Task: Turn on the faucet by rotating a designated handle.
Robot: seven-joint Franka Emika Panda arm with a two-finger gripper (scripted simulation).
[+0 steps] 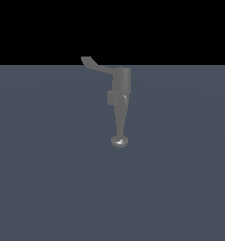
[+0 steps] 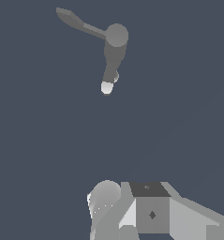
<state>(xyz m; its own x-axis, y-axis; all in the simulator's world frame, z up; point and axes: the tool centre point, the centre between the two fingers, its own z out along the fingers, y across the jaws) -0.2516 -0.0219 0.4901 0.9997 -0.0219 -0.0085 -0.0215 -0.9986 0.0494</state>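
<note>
The faucet (image 1: pixel 121 87) is a matte gray fixture on the dark floor, with a boxy collar and a tapering spout ending in a round knob (image 1: pixel 119 140). Its handle (image 1: pixel 92 64), a thin curved lever with an upturned tip, juts from the body's top toward the exterior view's left. Seen from above in the wrist view, the faucet (image 2: pixel 115 47) carries the handle (image 2: pixel 78 23) sticking out sideways. Only pale parts of my gripper (image 2: pixel 132 206) show at that picture's edge, well away from the faucet and touching nothing. How its jaws stand is unclear. The exterior view shows no gripper.
A flat blue-gray floor (image 1: pixel 48 179) surrounds the faucet on all sides, and nothing else stands on it in either view.
</note>
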